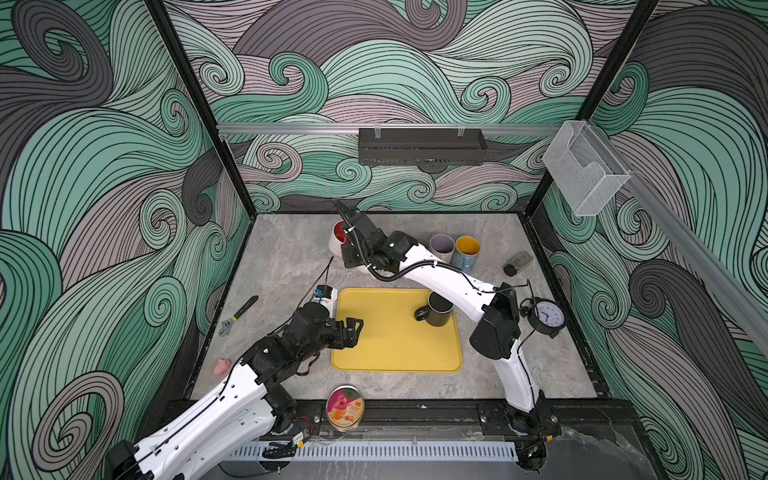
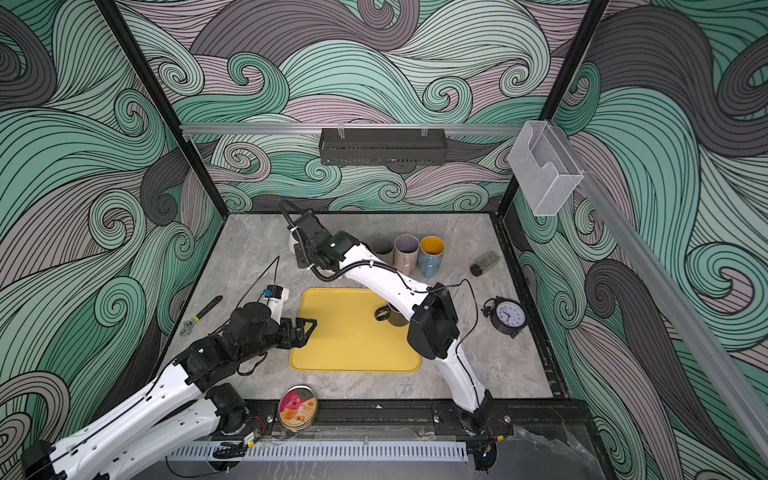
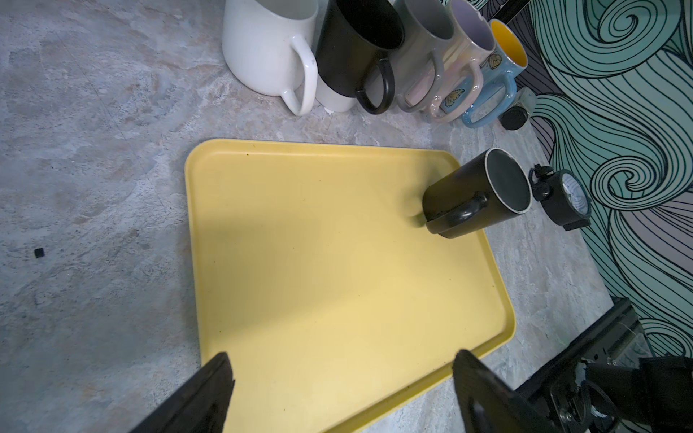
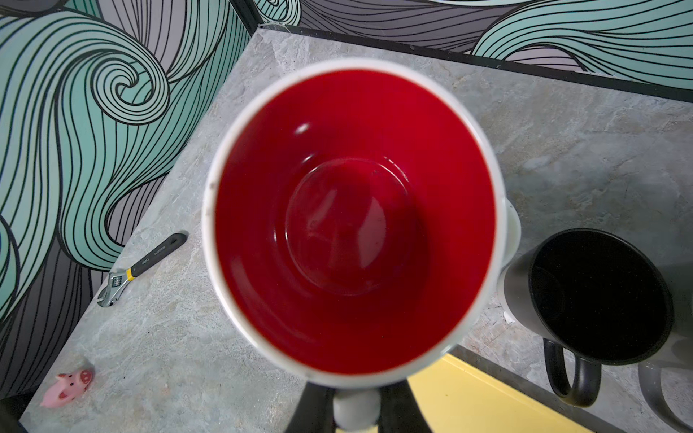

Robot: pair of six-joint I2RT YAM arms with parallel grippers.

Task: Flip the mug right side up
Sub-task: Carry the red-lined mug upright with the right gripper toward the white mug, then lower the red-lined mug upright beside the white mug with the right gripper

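A white mug with a red inside (image 4: pixel 356 225) is held mouth up, clear above the table's rear left part (image 1: pixel 340 235). My right gripper (image 4: pixel 356 410) is shut on its white handle from above, one finger on each side. In a top view the gripper hides most of the mug (image 2: pixel 294 246). A black mug (image 3: pixel 476 198) stands on the yellow tray (image 1: pixel 395 353) near its far right corner and appears to rest mouth up (image 1: pixel 438 311). My left gripper (image 3: pixel 343 375) hangs open and empty over the tray's left edge (image 1: pixel 355 328).
A row of upright mugs lines the back: white (image 3: pixel 262 48), black (image 3: pixel 356 48), grey (image 2: pixel 382 247), pink (image 1: pixel 441 245), blue with yellow inside (image 1: pixel 467 249). A jar (image 1: pixel 517 263), clock (image 1: pixel 548 313), wrench (image 1: pixel 239 316), pink pig (image 1: pixel 221 366) and round tin (image 1: pixel 345 407) lie around the tray.
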